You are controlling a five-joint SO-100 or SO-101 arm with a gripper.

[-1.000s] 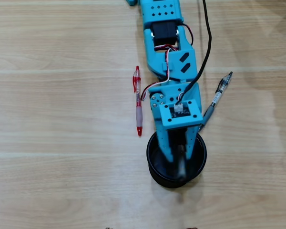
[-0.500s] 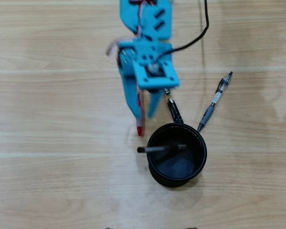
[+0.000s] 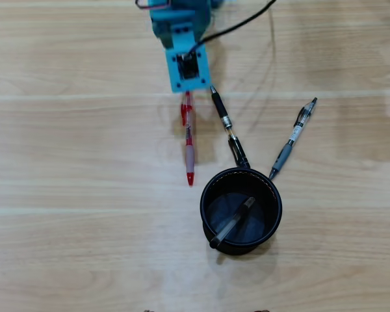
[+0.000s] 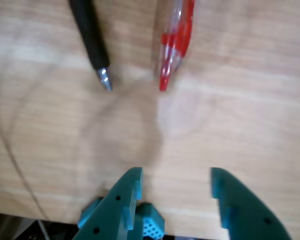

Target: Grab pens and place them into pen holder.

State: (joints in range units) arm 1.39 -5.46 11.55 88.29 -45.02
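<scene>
One slim pen leans inside the round black holder; teal plastic end effector gapes, empty.

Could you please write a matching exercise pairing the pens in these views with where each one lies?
Things:
1. red and white pen
2. black pen
3. grey-sleeved pen
4. clear pen

Places (overhead view):
A. inside the pen holder
B. table, right of the holder
C. table, leftmost
D. table, end at the holder's rim

Pairs: 1-C, 2-D, 3-B, 4-A
</scene>
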